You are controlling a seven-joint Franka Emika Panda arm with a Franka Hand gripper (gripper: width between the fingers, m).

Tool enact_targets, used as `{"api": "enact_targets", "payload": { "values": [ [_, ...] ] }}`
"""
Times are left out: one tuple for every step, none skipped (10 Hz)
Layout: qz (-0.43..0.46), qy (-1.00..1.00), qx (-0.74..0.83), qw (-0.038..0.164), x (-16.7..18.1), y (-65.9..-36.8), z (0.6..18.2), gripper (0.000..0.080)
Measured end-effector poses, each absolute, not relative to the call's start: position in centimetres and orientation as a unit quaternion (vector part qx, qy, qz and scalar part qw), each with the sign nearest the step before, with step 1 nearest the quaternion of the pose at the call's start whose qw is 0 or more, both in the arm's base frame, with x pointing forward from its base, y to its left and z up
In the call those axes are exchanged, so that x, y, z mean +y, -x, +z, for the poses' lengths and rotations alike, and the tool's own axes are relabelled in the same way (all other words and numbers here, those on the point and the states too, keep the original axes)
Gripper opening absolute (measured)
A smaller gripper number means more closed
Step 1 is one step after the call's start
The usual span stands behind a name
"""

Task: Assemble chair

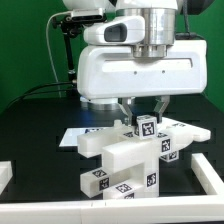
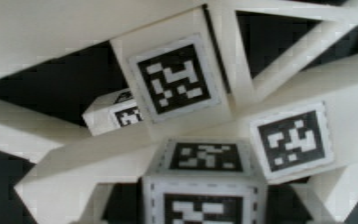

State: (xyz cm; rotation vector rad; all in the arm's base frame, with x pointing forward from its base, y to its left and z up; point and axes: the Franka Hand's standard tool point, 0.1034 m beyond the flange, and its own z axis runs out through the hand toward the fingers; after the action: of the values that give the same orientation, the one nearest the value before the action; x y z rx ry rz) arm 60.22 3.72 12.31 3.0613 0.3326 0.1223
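The chair's white tagged pieces are joined together at mid-table. On top stands a small tagged block [image 1: 148,126]. My gripper [image 1: 144,112] hangs over it, with one finger on each side of the block. The pads grip it. In the wrist view the same block [image 2: 202,195] fills the space under the jaws. Past it lie a long tagged piece [image 2: 176,75] and another tagged block [image 2: 291,140]. The fingers themselves are blurred there.
A long white piece [image 1: 185,135] sticks out of the joined pieces toward the exterior view's right. The marker board [image 1: 72,134] lies flat behind the joined pieces at the left. White rails [image 1: 110,212] border the black table at the front and both sides.
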Motion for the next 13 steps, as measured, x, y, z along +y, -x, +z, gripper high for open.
{"api": "enact_targets", "payload": {
  "values": [
    [0.041, -0.996, 0.067, 0.028, 3.73, -60.22, 12.31, 0.0281],
    [0.042, -0.998, 0.037, 0.027, 3.74, -60.22, 12.31, 0.0281],
    [0.042, -0.999, 0.005, 0.025, 3.76, -60.22, 12.3, 0.0281],
    [0.044, -0.998, -0.033, 0.025, 3.81, -60.23, 12.31, 0.0281],
    [0.046, -0.995, -0.089, 0.025, 4.11, -60.26, 12.26, 0.0281],
    [0.049, -0.985, -0.162, 0.022, 4.26, -60.26, 12.26, 0.0281],
    [0.05, -0.975, -0.218, 0.019, 4.4, -60.23, 12.27, 0.0281],
    [0.051, -0.964, -0.261, 0.015, 4.5, -60.24, 12.28, 0.0281],
    [0.052, -0.954, -0.297, 0.009, 4.51, -60.3, 12.29, 0.0281],
    [0.052, -0.953, -0.298, 0.008, 4.59, -60.28, 12.26, 0.0308],
    [0.052, -0.955, -0.292, 0.009, 4.58, -60.28, 12.26, 0.0444],
    [0.051, -0.96, -0.274, 0.009, 4.49, -60.36, 12.34, 0.0444],
    [0.054, -0.973, -0.225, 0.012, 4.17, -60.74, 12.65, 0.0596]
  ]
}}
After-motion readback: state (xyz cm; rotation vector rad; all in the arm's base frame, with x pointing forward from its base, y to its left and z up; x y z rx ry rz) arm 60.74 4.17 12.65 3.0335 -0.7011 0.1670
